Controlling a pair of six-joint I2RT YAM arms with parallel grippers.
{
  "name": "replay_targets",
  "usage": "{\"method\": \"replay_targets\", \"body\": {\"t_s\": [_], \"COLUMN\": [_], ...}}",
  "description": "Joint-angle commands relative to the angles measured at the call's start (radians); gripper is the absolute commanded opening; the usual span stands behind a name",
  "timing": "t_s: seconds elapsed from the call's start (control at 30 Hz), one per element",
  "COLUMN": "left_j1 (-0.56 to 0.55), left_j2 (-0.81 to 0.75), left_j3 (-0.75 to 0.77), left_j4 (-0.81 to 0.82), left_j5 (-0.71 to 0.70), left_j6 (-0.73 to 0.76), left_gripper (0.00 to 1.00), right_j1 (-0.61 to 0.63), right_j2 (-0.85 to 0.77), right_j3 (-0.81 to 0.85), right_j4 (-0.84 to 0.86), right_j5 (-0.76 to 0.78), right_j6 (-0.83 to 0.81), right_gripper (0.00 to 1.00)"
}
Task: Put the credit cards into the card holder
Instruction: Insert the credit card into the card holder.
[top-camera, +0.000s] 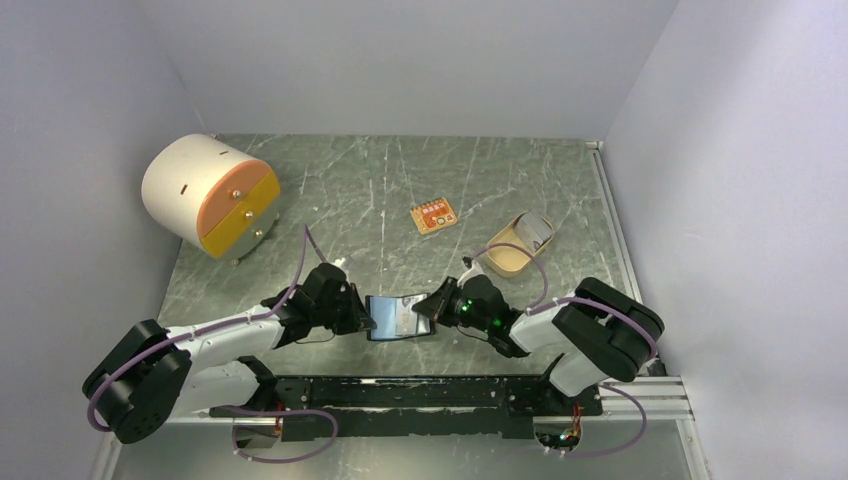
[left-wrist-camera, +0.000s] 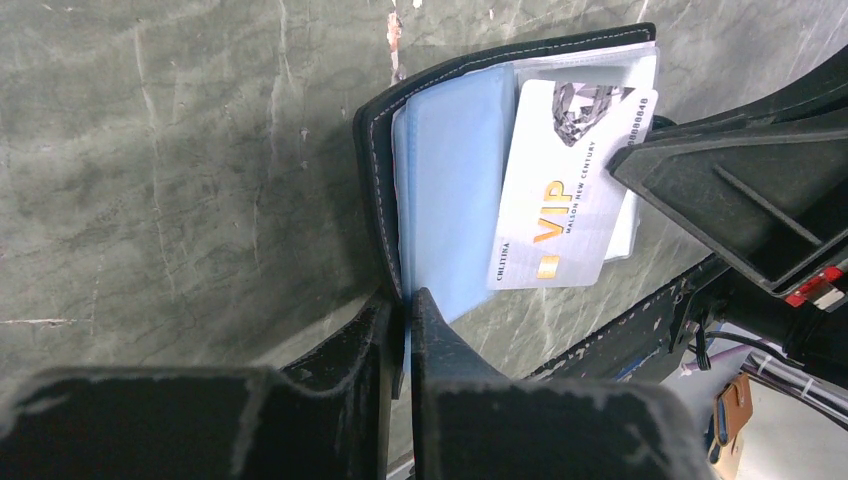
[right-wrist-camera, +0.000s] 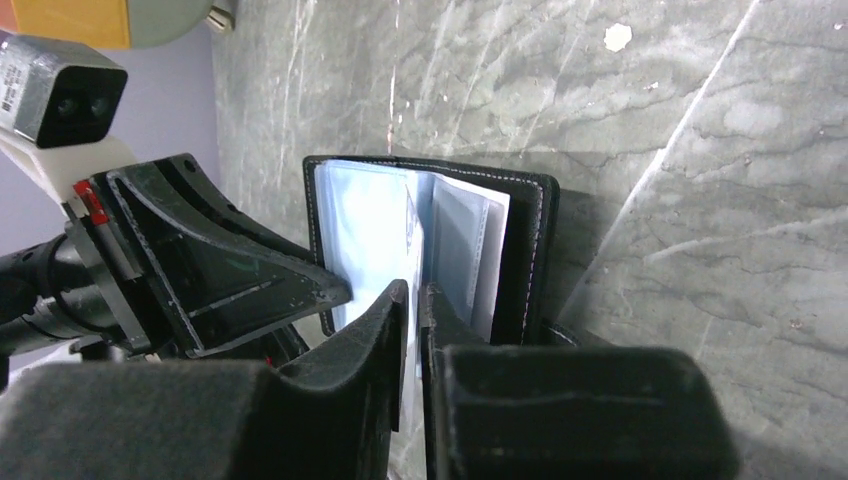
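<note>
– Grippers first: how do they stand?
– The left gripper (left-wrist-camera: 408, 300) is pressed together on the left edge of the card holder (left-wrist-camera: 450, 180), pinching cover and blue pocket. The right gripper (right-wrist-camera: 415, 292) comes from the opposite side. Its fingers are almost together, with the edge of a credit card (left-wrist-camera: 570, 190) between them.
– Where is this card?
– It lies on the open card holder, pale face up with gold "VIP", on top of a clear pocket. The card holder lies on the table (top-camera: 400, 180) between both grippers.
– And farther?
– Beyond the card holder, to the right, a tan tray (top-camera: 505, 262); straight beyond, an orange board (top-camera: 433, 216); far to the left, a white drum (top-camera: 190, 185) with orange front.
</note>
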Motion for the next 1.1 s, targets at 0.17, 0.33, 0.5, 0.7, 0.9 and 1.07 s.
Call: {"method": "replay_targets", "body": {"t_s": [0.17, 0.33, 0.5, 0.7, 0.9, 1.07], "left_j1": [0.005, 0.006, 0.006, 0.005, 0.007, 0.006], "left_j2": [-0.005, -0.003, -0.004, -0.009, -0.013, -0.010], "left_j3": [0.010, 0.021, 0.020, 0.020, 0.021, 0.022], "left_j4": [-0.001, -0.009, -0.010, -0.016, -0.013, -0.014], "left_j5": [-0.014, -0.018, -0.016, -0.020, -0.018, -0.018], "left_j6": [0.008, 0.011, 0.009, 0.011, 0.011, 0.012], "left_gripper": [0.12, 0.12, 0.12, 0.11, 0.11, 0.11], "right_j1": [0.012, 0.026, 0.030, 0.035, 0.045, 0.047], "right_j2": [-0.004, -0.008, 0.018, 0.005, 0.006, -0.030], "right_j3": [0.063, 0.102, 0.111, 0.123, 0.154, 0.115], "right_j4": [-0.181, -0.243, -0.253, -0.317, -0.398, -0.402], "right_j5": [0.025, 0.034, 0.019, 0.041, 0.068, 0.114], "right_j6": [-0.052, -0.086, -0.083, -0.089, -0.076, -0.036], "right_gripper": [0.23, 0.17, 0.18, 0.12, 0.14, 0.11]}}
